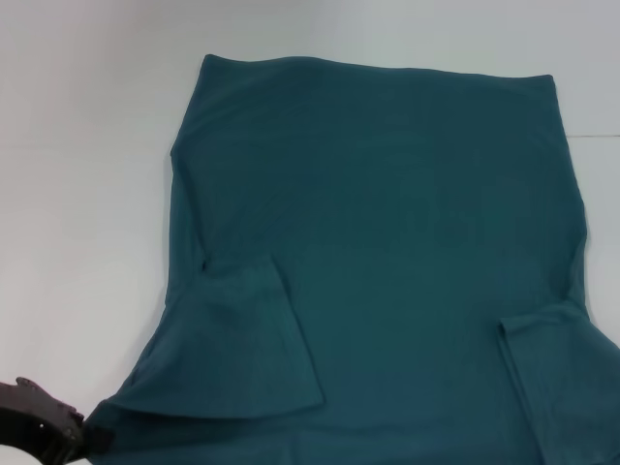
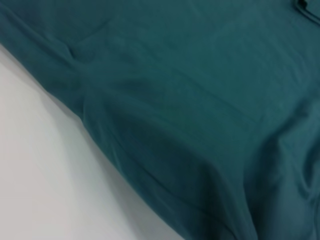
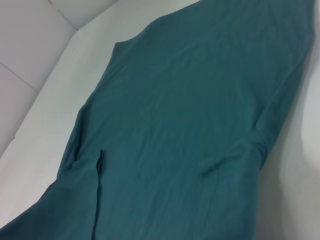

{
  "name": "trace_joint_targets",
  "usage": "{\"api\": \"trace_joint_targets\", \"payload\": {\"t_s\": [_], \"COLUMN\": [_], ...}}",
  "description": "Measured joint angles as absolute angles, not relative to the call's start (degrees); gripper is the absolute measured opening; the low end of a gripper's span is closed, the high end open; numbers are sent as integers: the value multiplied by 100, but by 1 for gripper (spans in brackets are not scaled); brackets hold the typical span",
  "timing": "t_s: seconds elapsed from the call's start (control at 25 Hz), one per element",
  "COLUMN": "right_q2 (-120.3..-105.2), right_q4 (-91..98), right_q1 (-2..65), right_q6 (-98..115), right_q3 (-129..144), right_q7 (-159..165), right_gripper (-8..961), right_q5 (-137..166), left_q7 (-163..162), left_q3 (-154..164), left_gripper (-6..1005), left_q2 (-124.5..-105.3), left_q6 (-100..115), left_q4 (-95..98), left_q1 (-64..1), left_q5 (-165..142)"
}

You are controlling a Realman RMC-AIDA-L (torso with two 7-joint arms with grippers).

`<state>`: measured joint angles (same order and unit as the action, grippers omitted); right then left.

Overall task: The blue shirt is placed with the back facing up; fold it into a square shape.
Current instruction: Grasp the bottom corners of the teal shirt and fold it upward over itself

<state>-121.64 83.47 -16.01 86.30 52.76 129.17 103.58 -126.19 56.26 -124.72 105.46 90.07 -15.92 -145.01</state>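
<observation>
The blue shirt (image 1: 387, 232) lies flat on the white counter (image 1: 87, 145), long axis running away from the robot, both sleeves already turned in over the body. The left pincer (image 1: 44, 426) sits at the near left corner, touching – it seems – the shoulder edge; I cannot tell whether its fingers are apart or together. The right pincer is not in view. Around the shirt the counter shows free room.
</observation>
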Motion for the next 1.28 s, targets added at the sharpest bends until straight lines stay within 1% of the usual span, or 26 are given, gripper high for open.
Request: {"api": "trace_joint_targets", "payload": {"t_s": [0.32, 0.76, 0.92, 1.28], "right_q2": [-12164, -12164, -12164, -12164], "right_q4": [8385, 8344, 8317, 8489], "right_q1": [-1702, -2117, -2094, -1963], "right_q6": [8730, 8725, 8705, 8611], "right_q3": [5112, 5084, 5150, 5584], "right_q7": [12878, 12629, 12602, 12764], "right_gripper": [15, 15, 15, 15], "right_q5": [10348, 9978, 9925, 9909], "left_q7": [-12615, -12595, -12580, -12546], "left_q3": [5607, 5613, 5629, 5708], "left_gripper": [49, 49, 49, 49], "left_q2": [-12472, -12472, -12472, -12472], "left_q6": [10600, 10742, 10748, 10930], "left_q4": [9116, 9231, 9333, 9377], "left_q1": [-1487, -1324, -1251, -1335], "left_q5": [-14500, -14338, -14164, -14116]}}
